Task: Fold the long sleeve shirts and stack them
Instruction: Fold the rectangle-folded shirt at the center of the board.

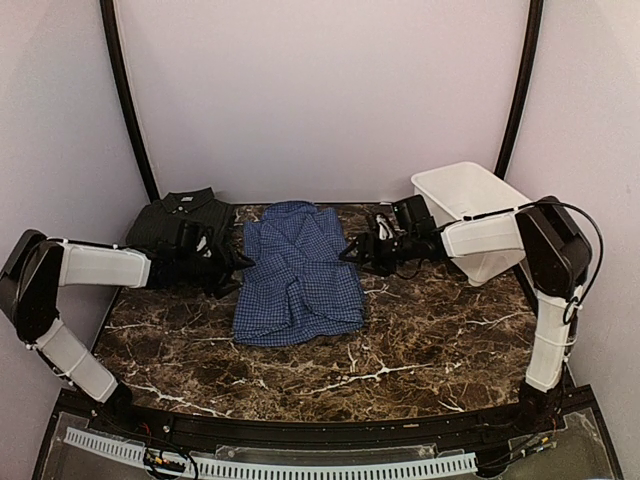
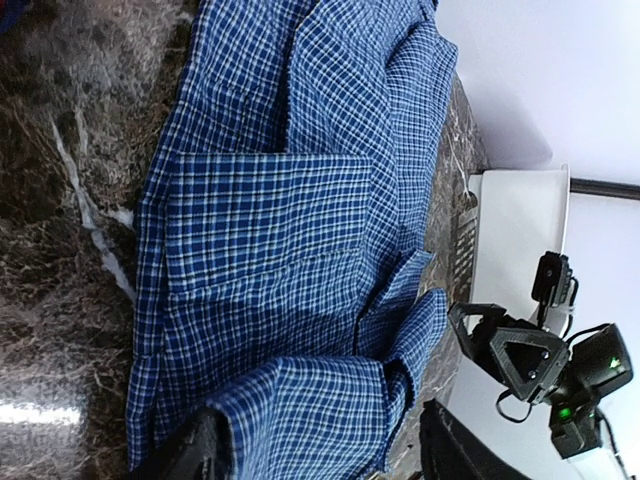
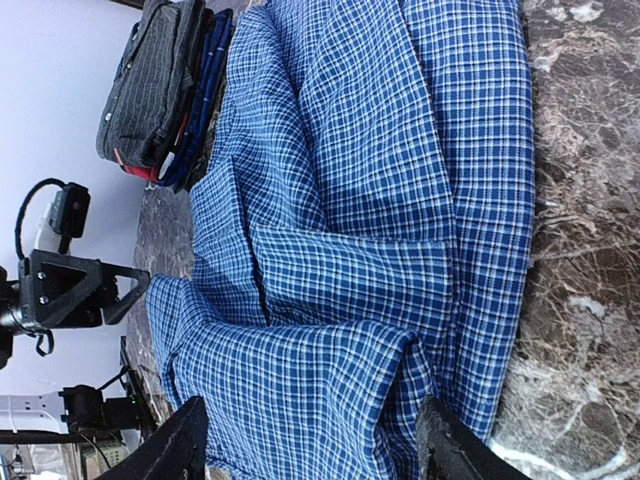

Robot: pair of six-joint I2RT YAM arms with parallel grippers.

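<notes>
- The left claw has its two fingers spread wide and grips nothing. The blue-and-white fine-check cloth button-up shirt lies straight ahead of its tips, with one side edge reaching in below the fingers.
- The right claw is equally wide open and empty. It faces the left claw across the shirt, and the opposite side edge lies below its fingers.
- The shirt lies between the two claws, flat on the dark veined marble tabletop. It is partly folded, with its sleeves laid in over the body.
- Behind the left claw, close by, is a folded pile. The dark grey pinstriped shirt is on top, with an edge of red cloth showing beneath.
- Behind the right claw stands the white plastic basket.
- Handling, as a judgement: the cloth looks light, limp and not fragile. It will sag, and the loose layers may slip apart. Each claw would best pinch through all layers at its own side edge, both near the same end, and both lift together.
</notes>
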